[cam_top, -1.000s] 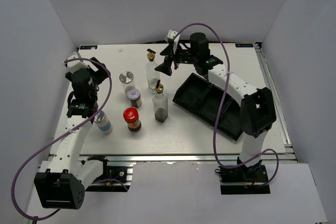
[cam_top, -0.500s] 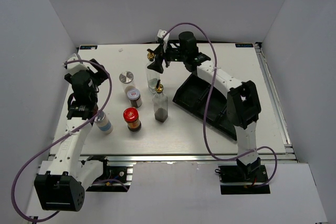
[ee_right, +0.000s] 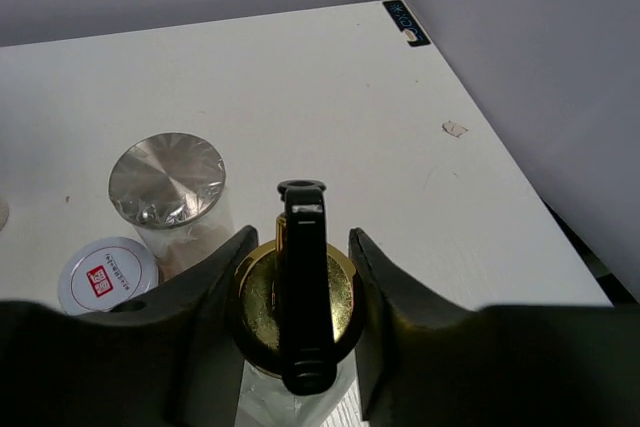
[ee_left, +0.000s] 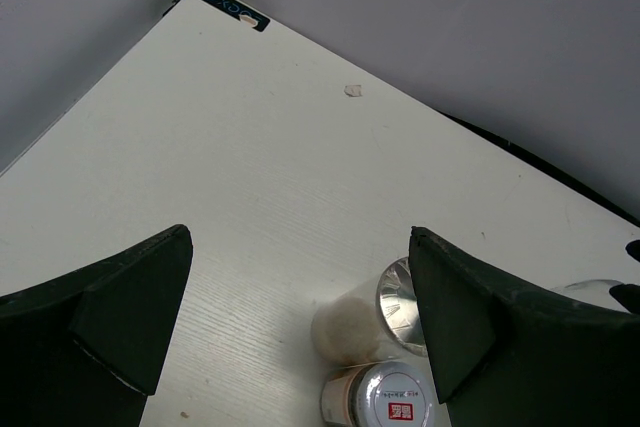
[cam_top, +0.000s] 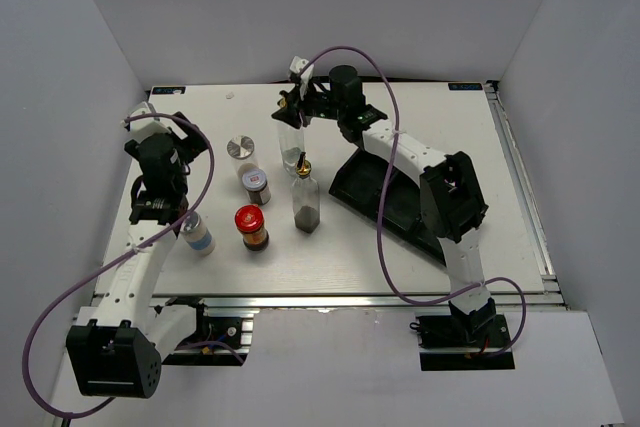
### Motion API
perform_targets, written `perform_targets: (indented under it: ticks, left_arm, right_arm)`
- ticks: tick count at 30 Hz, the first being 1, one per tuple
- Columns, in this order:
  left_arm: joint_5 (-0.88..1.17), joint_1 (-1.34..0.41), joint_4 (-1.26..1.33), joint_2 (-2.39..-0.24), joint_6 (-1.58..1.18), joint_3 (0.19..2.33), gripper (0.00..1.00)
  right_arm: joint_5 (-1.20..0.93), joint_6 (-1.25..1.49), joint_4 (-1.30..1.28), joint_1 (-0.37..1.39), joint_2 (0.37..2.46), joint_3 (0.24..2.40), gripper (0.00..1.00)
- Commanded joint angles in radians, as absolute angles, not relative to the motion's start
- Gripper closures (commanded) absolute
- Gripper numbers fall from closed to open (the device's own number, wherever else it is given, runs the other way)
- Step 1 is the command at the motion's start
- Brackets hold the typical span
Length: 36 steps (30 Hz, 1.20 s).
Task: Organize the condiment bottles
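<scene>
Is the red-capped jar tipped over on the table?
No, the red-capped jar stands upright on the table, with its round red cap facing straight up toward the overhead camera.

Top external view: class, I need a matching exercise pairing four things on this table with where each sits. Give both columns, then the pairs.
1 red-capped jar
2 black tray
3 silver-lidded jar
4 right gripper

A around a gold pourer
B farthest right of these four
C just behind the white-lidded jar
D front row, left of a glass bottle

Pairs: 1-D, 2-B, 3-C, 4-A
</scene>
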State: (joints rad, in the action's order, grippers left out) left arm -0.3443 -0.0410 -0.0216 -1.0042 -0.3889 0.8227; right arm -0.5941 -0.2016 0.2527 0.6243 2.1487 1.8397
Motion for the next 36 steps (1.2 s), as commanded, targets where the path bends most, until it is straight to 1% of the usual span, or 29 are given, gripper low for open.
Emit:
perform_targets:
  ticks: [1, 2, 4, 6, 20, 27, 31, 33, 36]
  left_arm:
    - [-0.353, -0.038, -0.008, -0.988, -0.382, 0.808, 0.02]
    - [-0.356, -0.038, -0.009, -0.988, -0.382, 0.81, 0.02]
    - [-0.373, -0.038, -0.014, -0.98, -0.383, 0.808, 0.02]
    - [-0.37, -0.038, -0.008, -0.979, -0.388, 0.807, 0.02]
    - [-0.379, -0.038, -0.025, -0.954, -0.393, 0.819, 0.02]
    - [-0.356, -0.038, -0.011, -0.922, -0.403, 0.801, 0.02]
    - [-0.353, -0.038, -0.008, -0.919, -0.422, 0.79, 0.02]
    - [-0.312, -0.037, -0.008, -0.926, -0.425, 0.787, 0.02]
    - [-0.314, -0.037, 0.015, -0.949, -0.436, 0.785, 0.02]
  right_arm:
    - [-0.555, -0.186, 0.361, 0.624, 2.141, 1.85, 0.69]
    - [-0.548, -0.189, 0.356, 0.624, 2.143, 1.856, 0.76]
    - [-0.535, -0.19, 0.351, 0.626, 2.137, 1.873, 0.93]
    - [-0.528, -0.196, 0.353, 0.624, 2.132, 1.888, 1.0]
    - [-0.393, -0.181, 0.282, 0.6, 2.036, 2.106, 1.0]
    - [-0.259, -0.172, 0.187, 0.58, 1.918, 2.057, 1.0]
    - [-0.155, -0.157, 0.086, 0.562, 1.846, 2.097, 1.0]
    - [-0.129, -0.132, 0.002, 0.552, 1.813, 2.126, 1.0]
    - [-0.034, -0.12, -0.084, 0.537, 1.737, 2.083, 1.0]
